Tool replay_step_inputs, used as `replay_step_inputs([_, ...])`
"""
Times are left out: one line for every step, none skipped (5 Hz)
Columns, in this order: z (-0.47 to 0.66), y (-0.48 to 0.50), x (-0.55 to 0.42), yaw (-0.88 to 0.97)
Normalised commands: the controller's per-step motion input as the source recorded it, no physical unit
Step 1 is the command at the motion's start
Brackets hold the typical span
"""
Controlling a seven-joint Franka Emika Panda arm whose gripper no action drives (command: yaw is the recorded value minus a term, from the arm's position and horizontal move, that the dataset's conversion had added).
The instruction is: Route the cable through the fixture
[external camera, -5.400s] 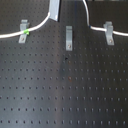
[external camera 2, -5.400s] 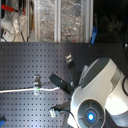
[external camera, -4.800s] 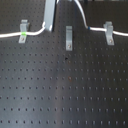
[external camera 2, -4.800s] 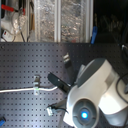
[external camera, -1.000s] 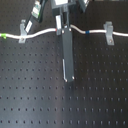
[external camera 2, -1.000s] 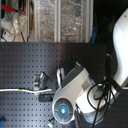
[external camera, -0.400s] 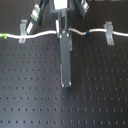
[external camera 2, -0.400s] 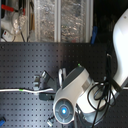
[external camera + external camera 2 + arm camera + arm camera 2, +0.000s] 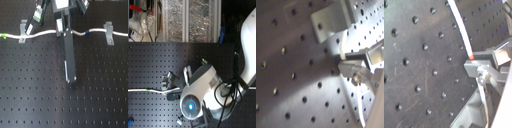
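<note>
what changed: about five seconds earlier the cable (image 9: 47,33) looped up and out of the top of the first exterior view. Now it lay in one shallow wavy line across the board, and the gripper (image 9: 480,66) had come down right in the middle of it.
last second: hardly anything moved, honestly. The arm sat in much the same spot and the line kept the same shape.
what that meant: my read is the carry-over was done and it was down to the fiddly bit, seating the cord in the middle clip. I couldn't confirm from these shots that it was actually in.
cable position: in the first exterior view it ran from the green band (image 9: 3,36) at the first exterior view's left, past the left clip (image 9: 22,30) and under the gripper. From there it went on past the blue band (image 9: 88,32) to the right clip (image 9: 107,31).
fixture: the arm hid it in the first exterior view. In the first wrist view a grey metal piece (image 9: 331,25) sat just beside the fingertips, and I took that to be the fixture.
jaws: nearly closed, with only a thin gap. In the second wrist view the white cord ran straight into the fingertips and came out the other side, so it looked pinched between them.
touching anything else: couldn't tell if the fingers were also resting on the clip or the board.
worry: with the cord stretched between two clips, a sideways nudge could pop it out of one of them.
</note>
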Motion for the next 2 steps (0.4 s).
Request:
replay_step_inputs([0.00,0.010,-0.003,0.00])
replay_step_inputs([-0.15,0.259,-0.093,0.08])
